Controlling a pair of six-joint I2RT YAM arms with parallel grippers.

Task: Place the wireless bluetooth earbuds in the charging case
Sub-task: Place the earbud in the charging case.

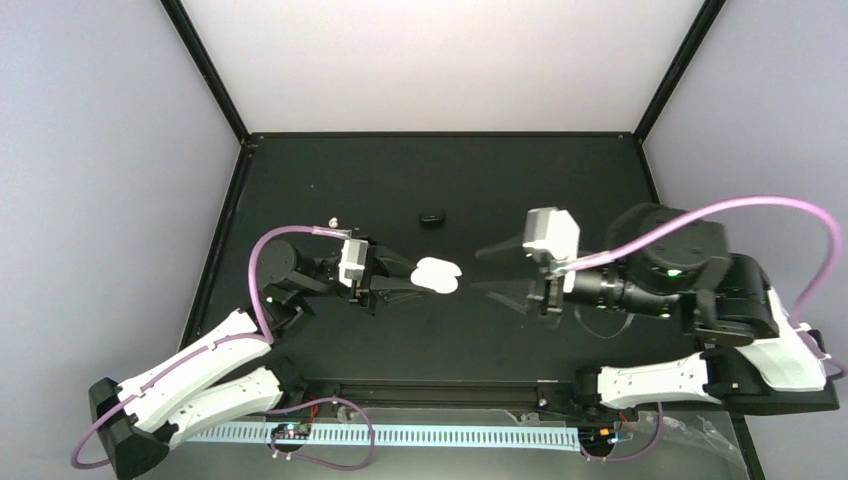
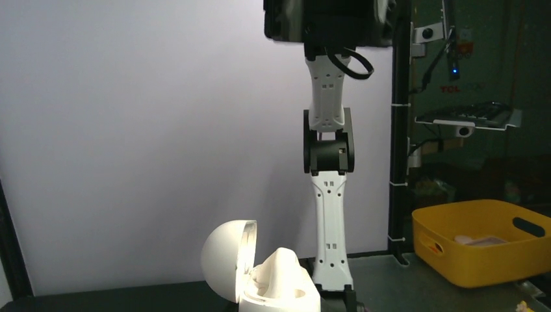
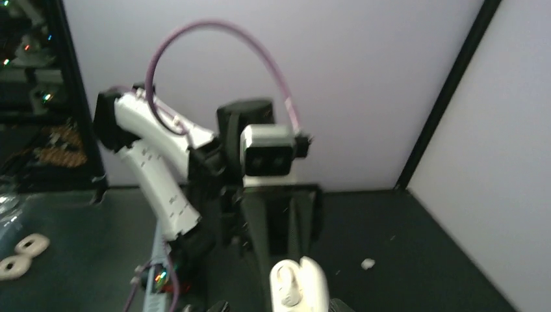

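Note:
The charging case (image 1: 438,275) is white and open, held off the table in my left gripper (image 1: 408,278), whose fingers are closed on its base. In the left wrist view its domed lid (image 2: 224,260) stands up beside the base (image 2: 282,296), where a rounded white bump sits; I cannot tell if that is an earbud. One tiny white earbud (image 1: 334,222) lies on the black table behind the left arm, and also shows in the right wrist view (image 3: 368,263). My right gripper (image 1: 480,270) is open and empty, facing the case (image 3: 299,286) at a short gap.
A small black oval object (image 1: 432,216) lies on the table behind the case. A yellow bin (image 2: 481,244) stands beyond the table's near side, toward the right. Two white oval pieces (image 3: 19,257) lie off the table's near side. Black frame posts (image 1: 205,65) rise at the back corners.

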